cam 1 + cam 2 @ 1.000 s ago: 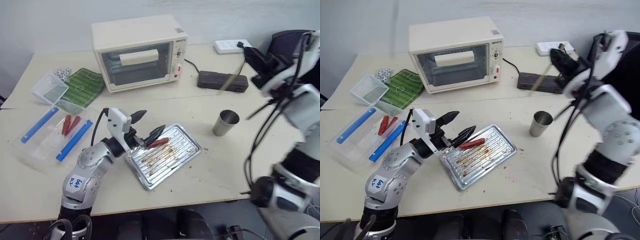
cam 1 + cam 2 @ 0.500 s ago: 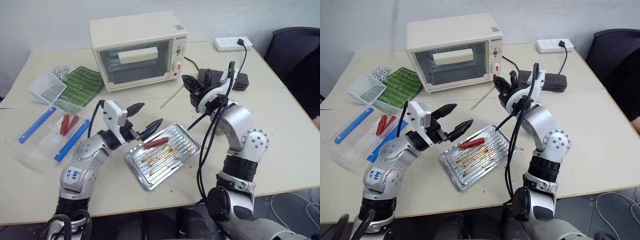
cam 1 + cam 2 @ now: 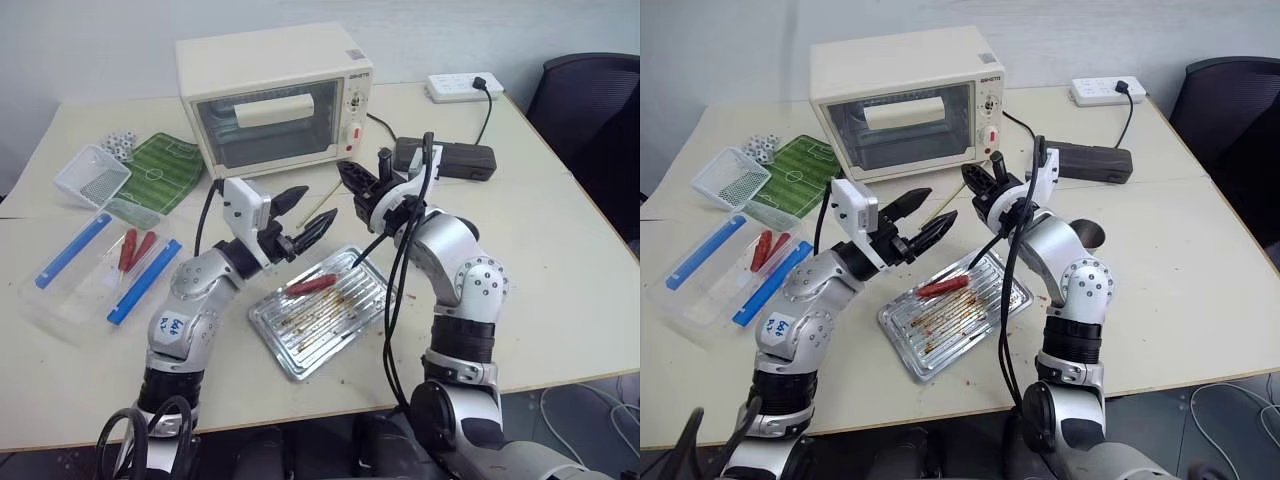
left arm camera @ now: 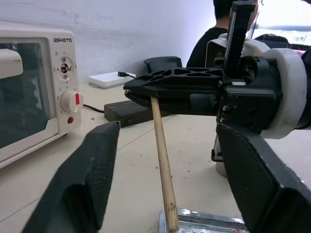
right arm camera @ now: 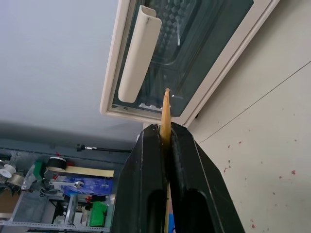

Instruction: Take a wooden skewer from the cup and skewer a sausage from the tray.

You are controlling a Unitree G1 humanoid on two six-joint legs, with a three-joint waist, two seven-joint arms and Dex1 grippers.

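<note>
Wooden skewer (image 4: 162,160) clamped in the right gripper (image 3: 976,187), slanting down toward the tray's (image 3: 958,340) far edge, between the two arms.

Left to right: the left gripper (image 3: 302,228), fingers parted with nothing between them, has narrowed and lifted from beside the sausage (image 3: 941,286), which lies on the tray as before; the right gripper has swung in from the table's right side to face it in front of the oven (image 3: 905,98). The left wrist view shows the skewer between the left fingers (image 4: 90,179), untouched; the right wrist view shows its tip above shut fingers. The cup (image 3: 1086,238) sits behind the right arm.
</note>
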